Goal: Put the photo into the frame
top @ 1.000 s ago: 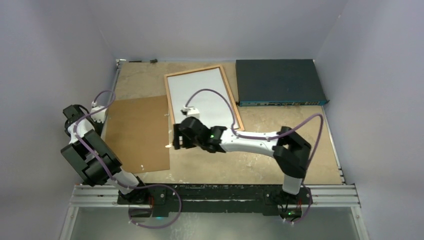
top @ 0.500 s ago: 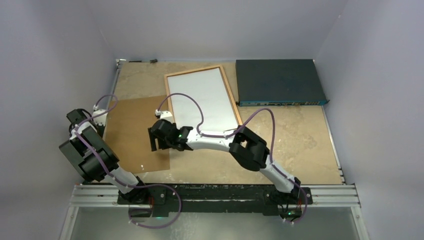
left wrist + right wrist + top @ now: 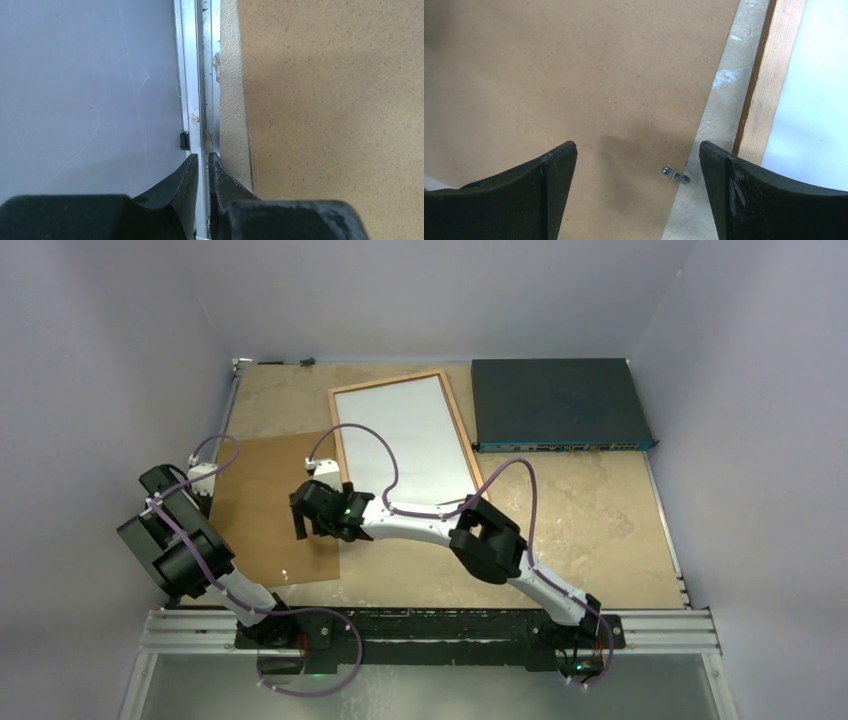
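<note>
Spread wide, the right tool [image 3: 636, 146] is hovering over the backing board [image 3: 574, 75], with the frame [image 3: 769, 85] and its photo [image 3: 816, 100] lying just beside it. The left tool [image 3: 202, 157] is resting nearly together, empty.

I see a plain brown backing board [image 3: 268, 502] lying flat on the left part of the mottled beige tabletop [image 3: 600, 520]. A small metal clip [image 3: 675, 175] pokes out past its right edge. A dark blue flat box [image 3: 560, 403] sits in the far right corner, well apart from the board. An aluminium rail [image 3: 192, 75] runs along the table's left edge, between the board and the grey wall [image 3: 85, 90].
</note>
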Controlling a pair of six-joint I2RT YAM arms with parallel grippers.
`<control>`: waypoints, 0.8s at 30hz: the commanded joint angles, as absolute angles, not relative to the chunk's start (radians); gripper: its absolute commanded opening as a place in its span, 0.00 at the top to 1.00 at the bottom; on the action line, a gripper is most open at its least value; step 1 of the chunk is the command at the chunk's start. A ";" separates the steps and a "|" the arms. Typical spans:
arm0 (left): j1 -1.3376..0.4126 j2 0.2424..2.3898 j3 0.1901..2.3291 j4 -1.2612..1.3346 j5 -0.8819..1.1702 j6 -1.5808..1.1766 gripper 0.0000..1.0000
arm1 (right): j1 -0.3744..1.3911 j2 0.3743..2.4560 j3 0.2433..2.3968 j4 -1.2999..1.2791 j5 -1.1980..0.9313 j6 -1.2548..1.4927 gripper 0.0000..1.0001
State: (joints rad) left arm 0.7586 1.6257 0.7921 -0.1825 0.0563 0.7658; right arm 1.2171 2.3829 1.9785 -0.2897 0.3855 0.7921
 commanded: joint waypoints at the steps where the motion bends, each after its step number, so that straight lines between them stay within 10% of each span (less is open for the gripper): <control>1: 0.755 1.637 0.771 -0.179 0.120 0.740 0.88 | 1.226 2.417 2.053 -0.375 0.466 0.797 0.03; 24: 0.722 1.727 0.746 -0.202 0.182 0.750 0.95 | 1.183 2.316 1.851 0.077 -0.073 0.937 0.01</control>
